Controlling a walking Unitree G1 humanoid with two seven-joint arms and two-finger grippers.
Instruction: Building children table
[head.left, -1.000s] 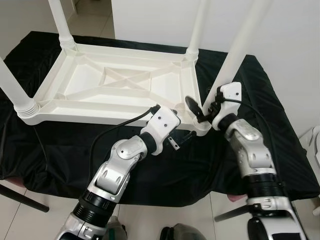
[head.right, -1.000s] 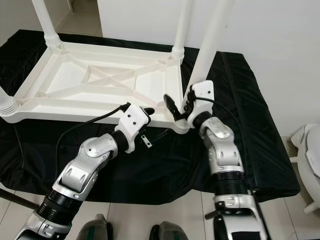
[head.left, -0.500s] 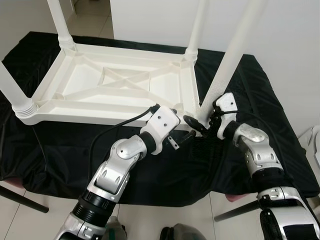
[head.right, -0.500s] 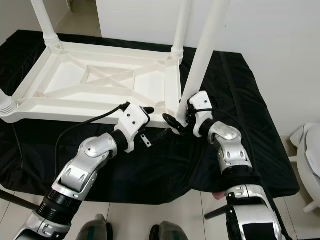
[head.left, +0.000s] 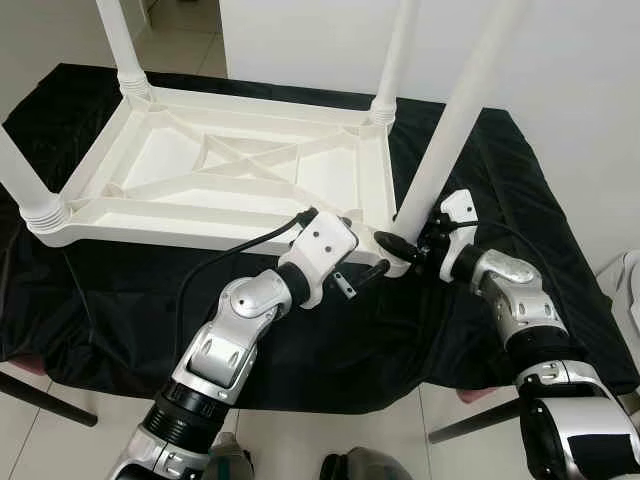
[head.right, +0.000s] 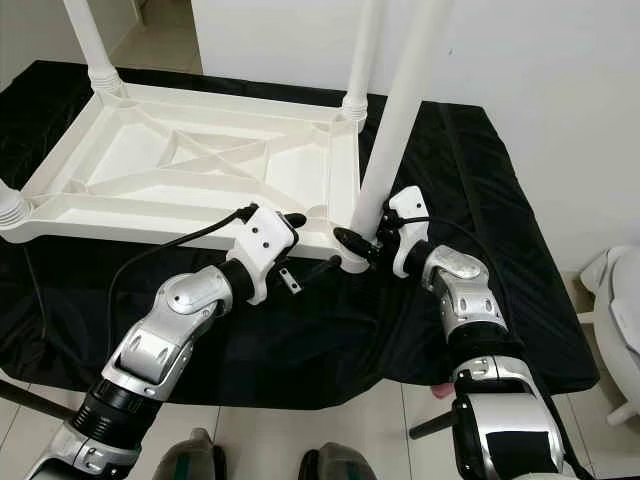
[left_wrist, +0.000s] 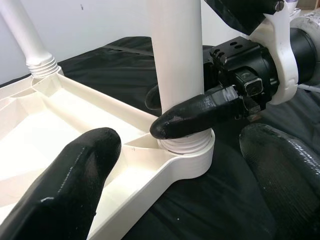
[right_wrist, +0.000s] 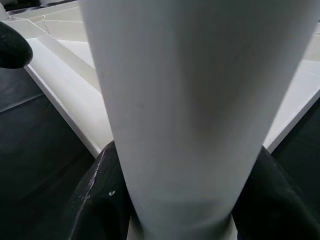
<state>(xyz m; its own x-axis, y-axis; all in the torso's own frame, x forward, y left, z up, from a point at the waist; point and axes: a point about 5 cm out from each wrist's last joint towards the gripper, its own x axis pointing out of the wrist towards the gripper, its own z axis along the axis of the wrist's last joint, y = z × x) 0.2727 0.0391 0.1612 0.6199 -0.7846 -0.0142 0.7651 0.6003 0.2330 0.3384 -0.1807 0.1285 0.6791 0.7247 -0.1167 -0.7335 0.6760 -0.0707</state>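
Note:
A white plastic children's table lies upside down on a black cloth, its legs pointing up. My right gripper is shut on the near right leg at its lowest part, just above the corner socket. In the right wrist view the leg stands between the two fingers. My left gripper is open beside the same corner. Its fingers straddle the socket without touching it, and the right gripper's finger curves round the leg in front of them.
Three other legs stand up from the far and left corners. The black cloth ends about an arm's width right of the table, with tiled floor below its front edge. A white wall stands close behind.
My right arm has dropped, and its gripper now sits lower on the leg by the socket. The leg stands a little more upright. The left arm has barely moved.

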